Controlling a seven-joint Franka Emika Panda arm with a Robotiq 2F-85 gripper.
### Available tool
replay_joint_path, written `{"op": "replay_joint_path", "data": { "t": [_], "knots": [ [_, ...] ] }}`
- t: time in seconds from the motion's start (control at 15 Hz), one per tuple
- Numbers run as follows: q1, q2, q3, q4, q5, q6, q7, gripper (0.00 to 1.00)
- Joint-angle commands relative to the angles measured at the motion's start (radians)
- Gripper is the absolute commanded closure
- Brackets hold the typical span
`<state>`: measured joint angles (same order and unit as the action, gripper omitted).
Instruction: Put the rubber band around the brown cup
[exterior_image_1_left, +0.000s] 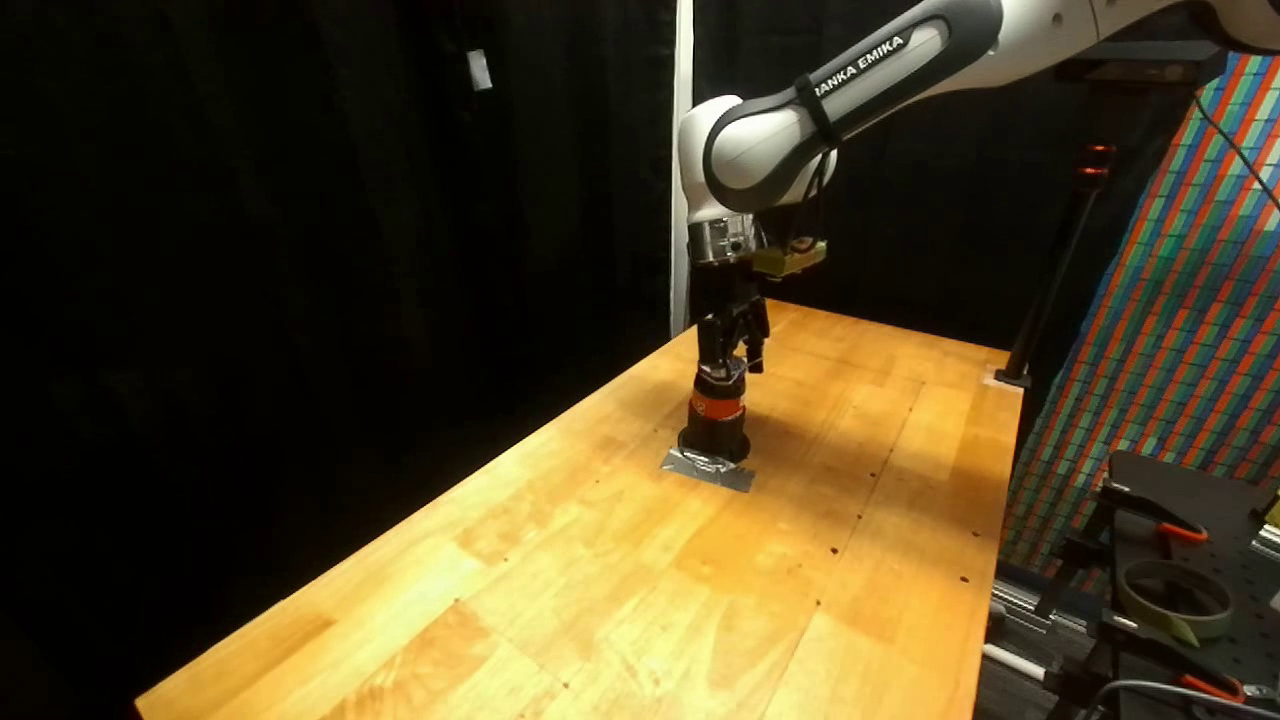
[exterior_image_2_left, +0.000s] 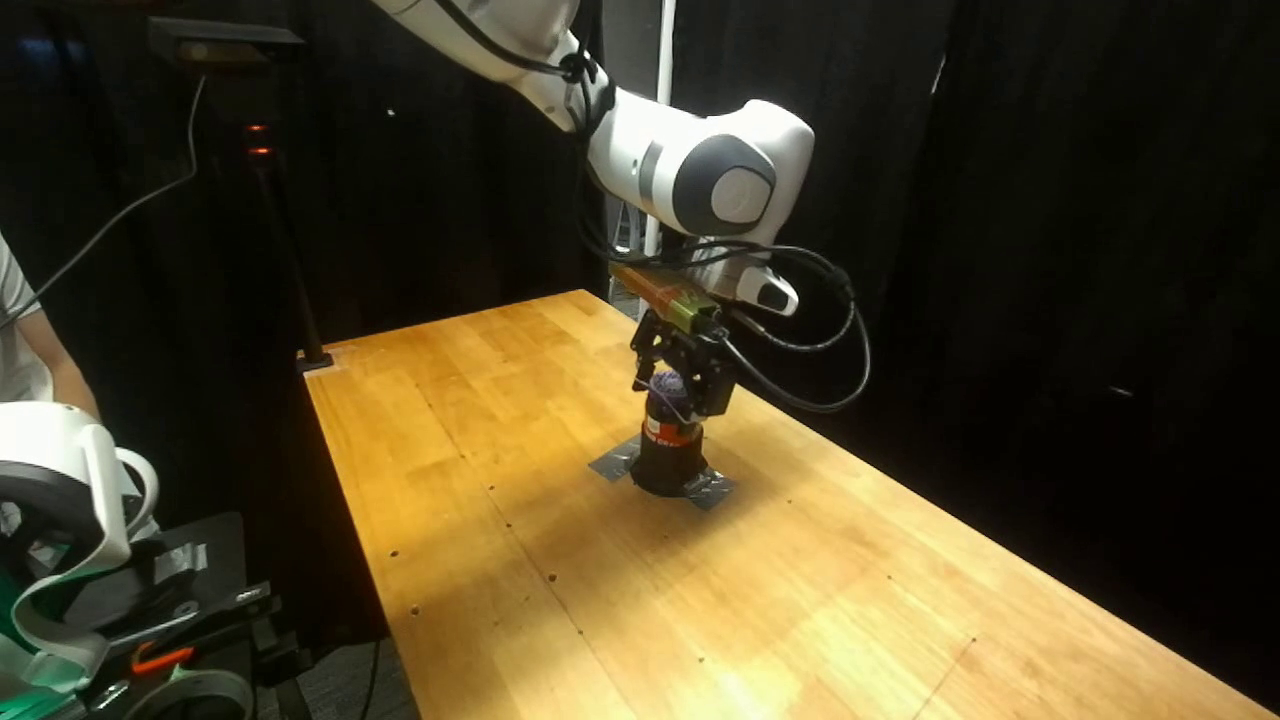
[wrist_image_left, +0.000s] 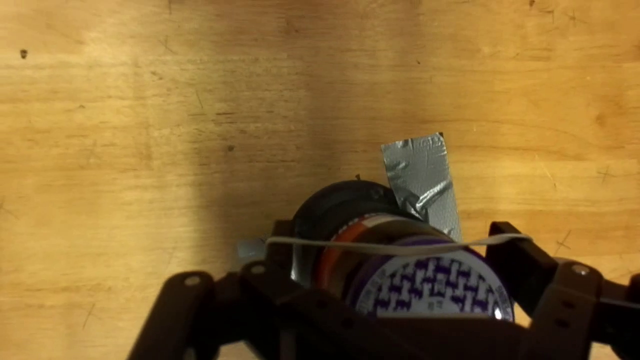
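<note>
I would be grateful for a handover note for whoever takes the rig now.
Gripper: open, fingers beside the top of the brown cup.
Rubber band: stretched between them, crossing the cup in the wrist view.
Cup: upright on the table, grey tape at its base.
Done: band spread at the cup.
Left: likely seat it around the cup, then release; whether it already encircles the cup is unclear.

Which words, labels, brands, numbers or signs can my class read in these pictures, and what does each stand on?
"RANKA EMIKA": on the robot arm, in an exterior view; the first word is cut off at the black strap.
Lettering on the orange-red stripe of the brown cup: too small to read.
Print on the purple-and-white top, in the wrist view: too blurred to read.
No number can be made out.
</note>
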<state>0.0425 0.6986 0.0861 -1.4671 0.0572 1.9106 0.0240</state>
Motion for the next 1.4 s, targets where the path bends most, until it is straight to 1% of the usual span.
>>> {"op": "replay_joint_path", "data": {
  "t": [0.0, 0.07, 0.13, 0.2, 0.4, 0.47, 0.53, 0.6, 0.73, 0.8, 0.87, 1.13, 1.33],
  "knots": [
    [-0.002, -0.050, -0.006, -0.093, 0.024, 0.017, -0.005, 0.00],
    [0.001, -0.058, -0.008, -0.116, 0.021, 0.043, 0.000, 0.00],
    [0.003, -0.072, -0.010, -0.145, 0.016, 0.077, 0.001, 0.25],
    [0.004, -0.086, -0.013, -0.171, 0.011, 0.111, 0.000, 0.26],
    [-0.002, -0.152, -0.010, -0.269, 0.016, 0.205, -0.010, 0.49],
    [-0.005, -0.177, -0.008, -0.309, 0.019, 0.244, -0.015, 0.58],
    [-0.004, -0.200, -0.010, -0.345, 0.017, 0.282, -0.014, 0.65],
    [-0.002, -0.223, -0.012, -0.382, 0.015, 0.322, -0.006, 0.73],
    [-0.001, -0.265, -0.015, -0.455, 0.014, 0.400, -0.003, 0.87],
    [-0.005, -0.285, -0.013, -0.490, 0.018, 0.440, -0.010, 0.95],
    [-0.008, -0.301, -0.011, -0.526, 0.024, 0.491, -0.016, 1.00],
    [-0.035, -0.353, 0.013, -0.658, 0.074, 0.715, -0.057, 1.00],
    [-0.064, -0.392, 0.045, -0.751, 0.142, 0.856, -0.116, 1.00]
  ]
}}
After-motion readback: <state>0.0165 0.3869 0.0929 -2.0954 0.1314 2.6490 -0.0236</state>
